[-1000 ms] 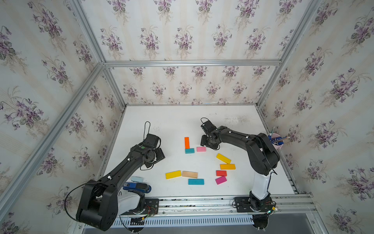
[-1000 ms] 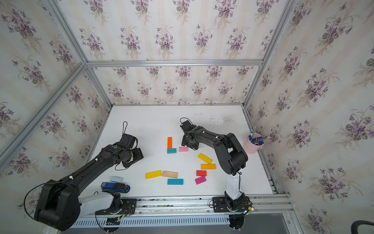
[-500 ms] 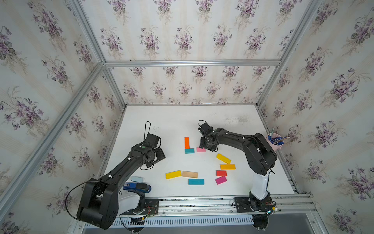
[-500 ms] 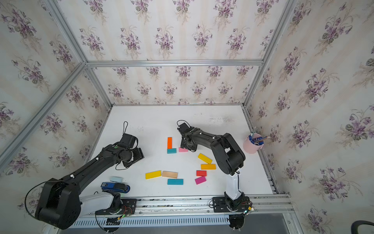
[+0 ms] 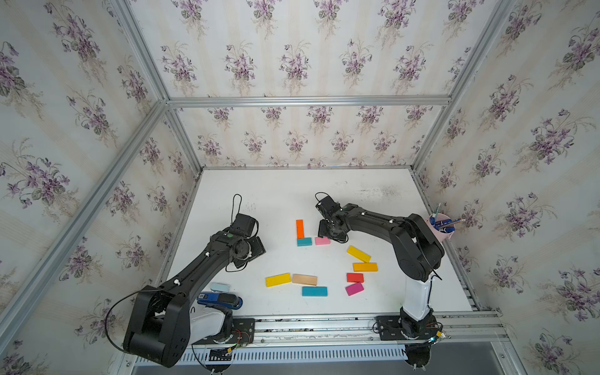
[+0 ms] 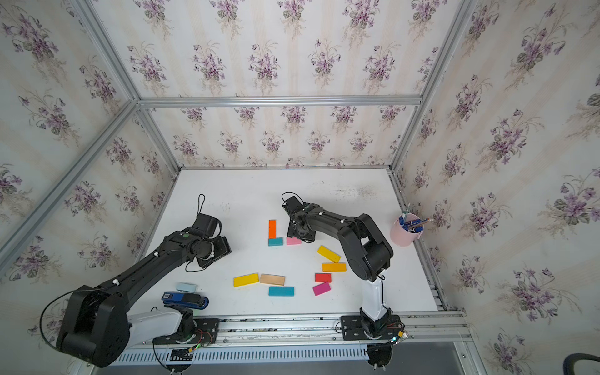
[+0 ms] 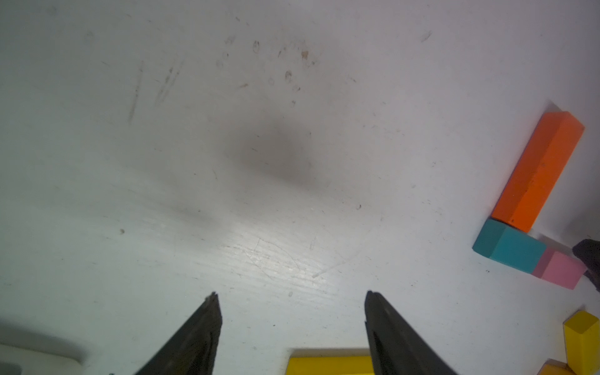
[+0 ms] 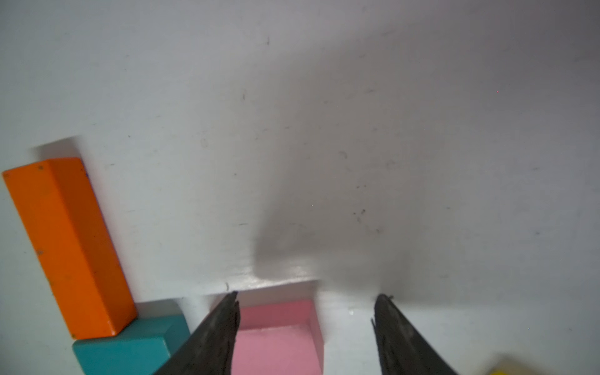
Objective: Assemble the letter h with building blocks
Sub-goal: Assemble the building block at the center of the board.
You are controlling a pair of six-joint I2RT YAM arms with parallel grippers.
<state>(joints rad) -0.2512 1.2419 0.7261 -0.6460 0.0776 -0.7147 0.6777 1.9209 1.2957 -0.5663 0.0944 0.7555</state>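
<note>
In a top view we find the h (image 5: pixel 305 237) begun on the worktop (image 5: pixel 279 201): pink block (image 5: pixel 322 241) at three o'clock of the teal block (image 5: pixel 304 242), orange block (image 5: pixel 299 228) at twelve.

Right wrist: the right gripper (image 8: pixel 306 295) straddles pink, jaws apart, gripping nothing (one fingertip (image 8: pixel 227 308) crowds it). We fear a skewed lift nudges it.

Left wrist: left gripper (image 7: pixel 290 293) parted, empty.

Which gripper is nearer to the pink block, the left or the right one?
Right. The right gripper sits directly at the pink block; the left gripper hangs well away, past the short teal block.
</note>
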